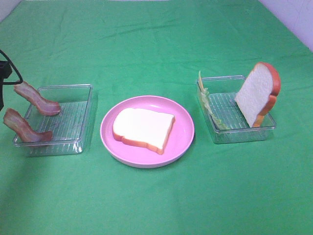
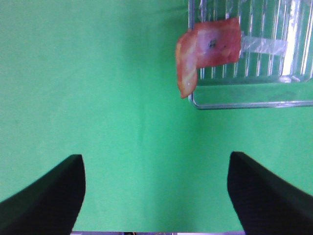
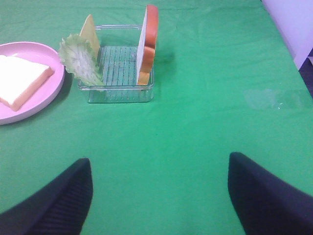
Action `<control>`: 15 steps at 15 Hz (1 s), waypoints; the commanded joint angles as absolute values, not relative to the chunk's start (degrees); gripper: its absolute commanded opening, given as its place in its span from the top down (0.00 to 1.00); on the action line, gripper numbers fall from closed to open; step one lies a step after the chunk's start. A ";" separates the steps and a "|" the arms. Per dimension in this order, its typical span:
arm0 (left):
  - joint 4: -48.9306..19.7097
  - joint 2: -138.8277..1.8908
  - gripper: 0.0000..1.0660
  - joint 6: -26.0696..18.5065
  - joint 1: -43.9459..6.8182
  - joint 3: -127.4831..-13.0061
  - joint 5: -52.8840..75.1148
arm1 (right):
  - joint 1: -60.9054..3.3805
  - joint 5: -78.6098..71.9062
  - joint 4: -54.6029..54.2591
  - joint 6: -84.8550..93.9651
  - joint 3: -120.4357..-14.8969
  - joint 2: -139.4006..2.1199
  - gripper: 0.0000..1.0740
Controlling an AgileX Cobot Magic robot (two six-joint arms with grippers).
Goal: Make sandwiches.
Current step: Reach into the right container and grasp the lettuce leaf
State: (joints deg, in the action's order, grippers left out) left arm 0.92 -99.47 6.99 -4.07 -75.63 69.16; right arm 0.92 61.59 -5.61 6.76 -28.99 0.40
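One white bread slice [image 1: 143,128] with an orange-brown crust lies flat on the pink plate [image 1: 186,128]. A second bread slice [image 1: 258,90] stands upright in the right clear tray [image 1: 244,133], with green lettuce [image 3: 79,58] and yellow cheese [image 3: 89,30] leaning at its opposite wall. Two bacon strips [image 1: 36,98] [image 1: 22,127] lean over the outer rim of the left clear tray [image 1: 73,117]. My left gripper [image 2: 155,161] hangs open over bare cloth, short of a bacon strip [image 2: 215,45]. The right gripper [image 3: 160,161] is open too, well back from the right tray [image 3: 117,93].
Green cloth covers the whole table. A black part of the left arm [image 1: 7,68] pokes in at the far left edge of the exterior view. A pale wall [image 3: 293,24] borders the table on the right.
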 commanded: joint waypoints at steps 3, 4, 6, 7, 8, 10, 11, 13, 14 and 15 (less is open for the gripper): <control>0.63 -97.52 0.28 5.16 -4.18 -73.80 73.97 | 1.26 60.96 -5.44 7.28 -28.93 0.00 0.32; 0.63 -96.60 0.28 4.93 -4.18 -72.99 73.97 | 1.26 60.96 -5.44 7.28 -28.93 0.00 0.32; 0.63 -91.44 0.28 3.95 -4.18 -68.64 73.91 | 1.26 60.96 -5.44 7.28 -28.93 0.00 0.32; 0.57 -88.81 0.28 3.95 -4.18 -66.41 73.85 | 1.26 60.96 -5.44 7.28 -28.93 0.00 0.32; 0.00 -84.97 0.28 3.95 -4.18 -63.88 73.85 | 1.26 60.96 -5.44 7.28 -28.93 0.00 0.32; -0.46 -76.60 0.28 3.90 -4.18 -60.16 73.85 | 1.26 60.96 -5.44 7.28 -28.93 0.00 0.32; -0.57 -72.19 0.28 3.90 -4.18 -58.50 73.74 | 1.26 60.96 -5.44 7.28 -28.93 0.00 0.32; -1.38 -59.64 0.28 2.64 -4.18 -54.09 73.74 | 1.26 60.96 -5.44 7.28 -28.93 0.00 0.32; -1.55 -54.20 0.28 1.43 -4.18 -52.31 73.74 | 1.26 60.96 -5.44 7.28 -28.93 0.00 0.32; -1.55 -49.22 0.28 0.92 -4.18 -50.76 73.28 | 1.26 60.96 -5.44 7.28 -28.93 0.00 0.32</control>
